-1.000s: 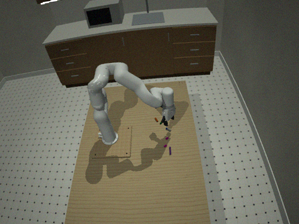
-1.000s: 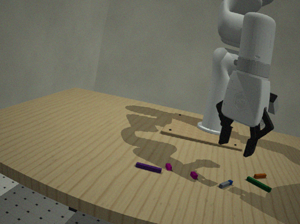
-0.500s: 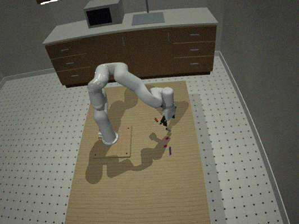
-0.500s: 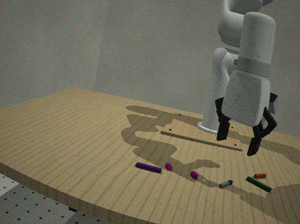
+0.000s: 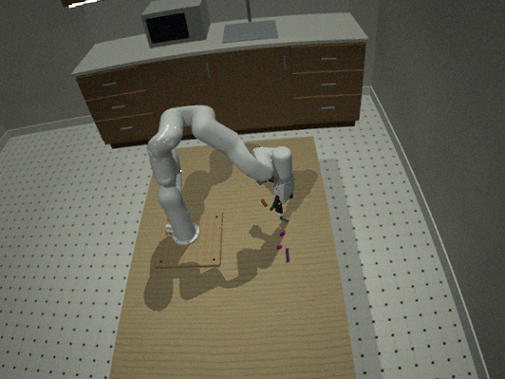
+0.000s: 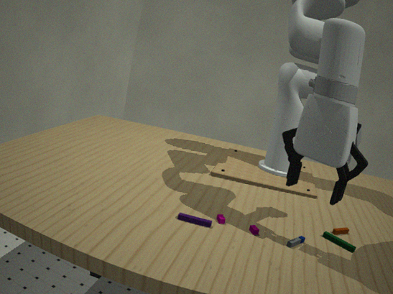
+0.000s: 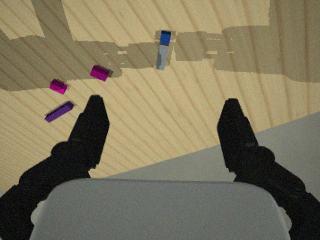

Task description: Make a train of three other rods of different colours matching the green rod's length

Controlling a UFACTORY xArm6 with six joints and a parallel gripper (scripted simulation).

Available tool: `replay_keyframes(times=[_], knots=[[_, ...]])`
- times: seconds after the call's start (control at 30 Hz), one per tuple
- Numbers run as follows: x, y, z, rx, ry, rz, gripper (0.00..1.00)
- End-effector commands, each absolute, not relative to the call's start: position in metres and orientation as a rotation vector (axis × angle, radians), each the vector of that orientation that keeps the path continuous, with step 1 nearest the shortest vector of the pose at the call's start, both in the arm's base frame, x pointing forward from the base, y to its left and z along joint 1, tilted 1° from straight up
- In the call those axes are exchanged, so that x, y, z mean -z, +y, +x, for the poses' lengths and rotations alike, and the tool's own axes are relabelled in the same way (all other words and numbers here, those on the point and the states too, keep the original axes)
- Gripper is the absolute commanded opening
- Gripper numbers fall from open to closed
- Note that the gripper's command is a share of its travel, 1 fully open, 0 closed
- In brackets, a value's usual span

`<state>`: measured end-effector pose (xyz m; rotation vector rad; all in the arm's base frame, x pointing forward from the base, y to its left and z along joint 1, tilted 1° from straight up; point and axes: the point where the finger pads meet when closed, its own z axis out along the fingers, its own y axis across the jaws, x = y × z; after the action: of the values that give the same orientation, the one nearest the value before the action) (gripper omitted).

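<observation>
My gripper [image 5: 277, 205] [image 6: 313, 191] [image 7: 163, 111] is open and empty, hanging above the table. Below it a grey rod [image 6: 293, 242] [image 7: 162, 58] lies flat with a small blue rod [image 6: 301, 238] [image 7: 166, 36] at its far end, in line and touching or nearly so. The green rod [image 5: 272, 208] [image 6: 339, 242] lies just beyond them, and an orange rod [image 5: 263, 202] [image 6: 340, 230] lies behind it. Two magenta rods [image 6: 221, 218] [image 6: 254, 229] [image 7: 100, 72] [image 7: 58, 86] and a purple rod [image 5: 287, 254] [image 6: 194, 219] [image 7: 59, 111] lie apart to the other side.
The rods lie on a wooden table [image 5: 226, 335] [image 6: 74, 166]. The arm's base stands on a thin mounting board [image 5: 211, 243] [image 6: 260, 178] behind the rods. A kitchen counter with a microwave [image 5: 175, 19] is far behind the table.
</observation>
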<state>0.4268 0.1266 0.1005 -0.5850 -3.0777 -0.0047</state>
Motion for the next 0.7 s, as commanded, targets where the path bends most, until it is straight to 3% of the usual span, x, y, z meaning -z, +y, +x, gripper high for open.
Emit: replay_keyframes(times=[0.0, 0.67], knots=[[-0.101, 0.134, 0.422, 0.016, -3.119, -0.326, 1.00], [-0.097, 0.155, 0.402, 0.017, -3.101, 0.488, 1.00]])
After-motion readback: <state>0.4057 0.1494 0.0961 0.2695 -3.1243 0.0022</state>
